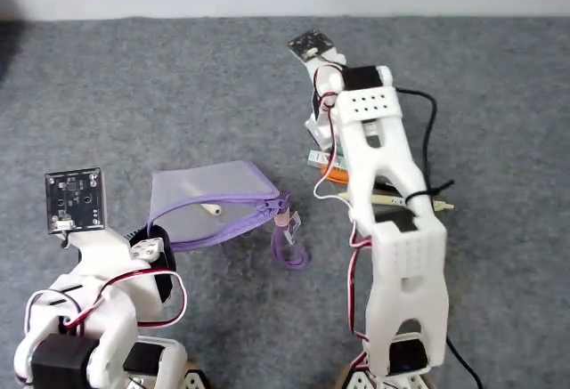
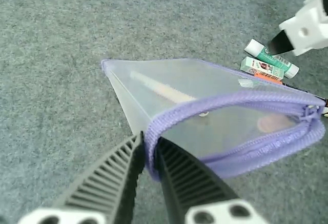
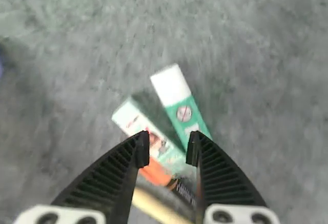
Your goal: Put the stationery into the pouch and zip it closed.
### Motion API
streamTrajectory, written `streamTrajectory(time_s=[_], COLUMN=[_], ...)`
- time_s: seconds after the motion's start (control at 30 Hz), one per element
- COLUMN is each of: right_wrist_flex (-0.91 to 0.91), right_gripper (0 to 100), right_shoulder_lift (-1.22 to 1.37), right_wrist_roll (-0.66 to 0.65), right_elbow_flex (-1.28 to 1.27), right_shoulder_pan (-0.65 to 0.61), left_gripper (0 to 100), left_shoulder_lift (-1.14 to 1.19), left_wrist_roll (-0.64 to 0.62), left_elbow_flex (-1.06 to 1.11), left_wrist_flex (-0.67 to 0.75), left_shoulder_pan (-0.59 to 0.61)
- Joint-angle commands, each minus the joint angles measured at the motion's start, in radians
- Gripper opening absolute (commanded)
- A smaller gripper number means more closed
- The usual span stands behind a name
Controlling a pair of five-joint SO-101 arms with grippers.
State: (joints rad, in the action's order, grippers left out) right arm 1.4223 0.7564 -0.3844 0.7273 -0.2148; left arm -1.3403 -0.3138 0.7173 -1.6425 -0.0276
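Light's soft and even, from overhead, bright enough over the grey carpet-like table mat (image 1: 178, 95). Shadows faint: thin dark strip under the white plastic right arm (image 1: 396, 193), soft patch beneath the translucent lilac zip pouch (image 2: 215, 116), w/ a pale sheen on its film. High view's top-left corner goes dark.

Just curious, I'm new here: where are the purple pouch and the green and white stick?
Pouch (image 2: 205, 78), left wrist view, on its clear side wall.
Green and white stick (image 3: 187, 116), right wrist view, on its green body.
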Motion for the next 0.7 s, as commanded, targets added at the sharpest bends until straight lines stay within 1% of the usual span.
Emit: streamTrajectory(time_s=[0.0, 0.17, 0.33, 0.47, 0.6, 0.67], right_wrist_flex=[0.004, 0.004, 0.005, 0.059, 0.117, 0.162], right_gripper=[12.8, 12.8, 12.2, 11.6, 0.2, 2.5], right_shoulder_lift=[0.068, 0.217, 0.337, 0.384, 0.387, 0.389], right_wrist_roll=[-0.021, -0.061, -0.069, -0.069, -0.069, -0.069], right_elbow_flex=[0.157, 0.279, 0.365, 0.411, 0.508, 0.577], right_shoulder_pan=[0.015, 0.010, 0.024, 0.027, 0.025, 0.027], left_gripper=[1, 1, 1, 1, 1, 1], left_shoulder_lift=[0.015, 0.015, 0.015, 0.015, 0.015, 0.015], left_wrist_roll=[-0.011, -0.011, -0.011, -0.011, -0.011, -0.011], left_elbow_flex=[-0.005, -0.005, -0.005, -0.005, -0.004, -0.004], left_wrist_flex=[-0.002, -0.002, -0.002, -0.002, -0.002, 0.002], left_shoulder_pan=[0.006, 0.006, 0.006, 0.006, 0.006, 0.006])
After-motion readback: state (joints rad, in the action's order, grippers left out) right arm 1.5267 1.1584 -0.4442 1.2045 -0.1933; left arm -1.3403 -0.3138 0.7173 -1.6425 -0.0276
